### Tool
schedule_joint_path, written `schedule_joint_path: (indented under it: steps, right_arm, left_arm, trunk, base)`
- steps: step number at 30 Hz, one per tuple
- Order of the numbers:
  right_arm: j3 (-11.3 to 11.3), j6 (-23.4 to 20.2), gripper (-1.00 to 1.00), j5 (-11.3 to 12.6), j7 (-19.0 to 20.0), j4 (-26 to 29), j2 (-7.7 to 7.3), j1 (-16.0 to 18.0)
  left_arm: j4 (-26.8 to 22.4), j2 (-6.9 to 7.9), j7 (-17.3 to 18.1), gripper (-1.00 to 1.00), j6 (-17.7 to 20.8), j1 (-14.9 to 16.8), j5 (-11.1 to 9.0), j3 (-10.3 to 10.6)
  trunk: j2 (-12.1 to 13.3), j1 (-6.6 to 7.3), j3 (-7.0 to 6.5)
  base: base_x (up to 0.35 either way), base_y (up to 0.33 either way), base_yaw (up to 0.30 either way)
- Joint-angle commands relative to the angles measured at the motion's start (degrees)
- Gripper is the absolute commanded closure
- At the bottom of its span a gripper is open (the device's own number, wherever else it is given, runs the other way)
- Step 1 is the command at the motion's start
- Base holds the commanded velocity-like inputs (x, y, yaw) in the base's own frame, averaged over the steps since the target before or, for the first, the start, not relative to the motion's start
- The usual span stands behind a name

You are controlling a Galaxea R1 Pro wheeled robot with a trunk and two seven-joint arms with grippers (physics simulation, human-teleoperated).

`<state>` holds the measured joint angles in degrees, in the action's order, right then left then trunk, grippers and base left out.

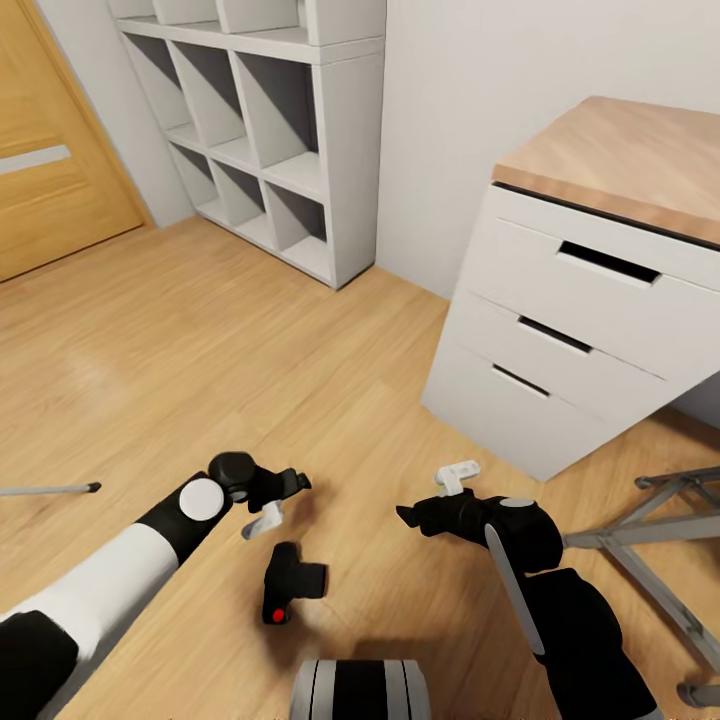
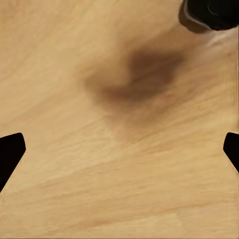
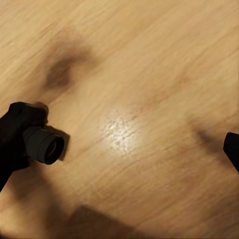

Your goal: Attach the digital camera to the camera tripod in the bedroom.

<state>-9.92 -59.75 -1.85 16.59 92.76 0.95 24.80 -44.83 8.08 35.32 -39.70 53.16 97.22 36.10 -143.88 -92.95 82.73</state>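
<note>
The digital camera (image 1: 291, 583) lies on the light wood floor just ahead of my base, black, with its red dot (image 1: 277, 614) toward me. My left gripper (image 1: 276, 501) hovers open slightly beyond it and to its left. My right gripper (image 1: 434, 496) hangs open to the camera's right, apart from it. In the right wrist view the camera (image 3: 29, 138) and its stubby lens (image 3: 47, 145) sit beside one finger, outside the open gripper (image 3: 119, 159). A black corner (image 2: 211, 12), likely the camera, shows past the open left gripper (image 2: 119, 152). A silver-grey tripod leg (image 1: 50, 489) with a black foot pokes in at the left edge.
A white drawer chest (image 1: 560, 340) with a wood top stands to the right, with white cube shelves (image 1: 270, 130) at the back and an oak door (image 1: 50, 160) at the far left. A low grey metal frame (image 1: 640, 530) lies on the floor at right.
</note>
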Motion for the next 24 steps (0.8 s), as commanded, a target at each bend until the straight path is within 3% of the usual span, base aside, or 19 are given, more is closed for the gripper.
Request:
schedule_joint_path:
  steps: [1,5,9,14,24]
  right_arm:
    - [0.0,-0.3,-1.00,-0.2,0.2,0.1,0.02,0.0]
    - [0.1,-0.3,-1.00,-0.2,0.2,0.0,0.02,0.0]
    - [0.1,-0.3,-1.00,-0.3,0.2,0.0,0.02,0.1]
    - [0.1,-0.3,-1.00,-0.3,0.2,0.0,0.01,0.1]
    - [0.1,-0.3,-1.00,-0.3,0.2,0.0,-0.02,0.0]
  left_arm:
    - [0.6,0.06,-0.4,-1.00,-0.2,0.4,0.2,1.6]
    - [3.1,-0.06,-1.7,-1.00,-0.2,2.3,0.2,7.1]
    - [4.9,-0.17,-2.0,-1.00,-0.2,3.3,0.2,8.7]
    - [6.6,-0.27,-2.2,-1.00,-0.2,4.2,0.5,9.8]
    - [8.5,-0.54,-2.9,-1.00,-0.2,5.5,2.9,10.3]
  trunk:
    - [0.0,0.01,0.14]
    - [0.0,0.01,0.51]
    - [0.0,0.01,0.89]
    - [0.0,0.01,1.36]
    - [0.0,0.01,2.30]
  base:
    - [0.000,0.000,0.000]
    - [0.000,0.000,0.000]
    - [0.000,0.000,0.000]
    - [0.000,0.000,0.000]
    - [0.000,0.000,0.000]
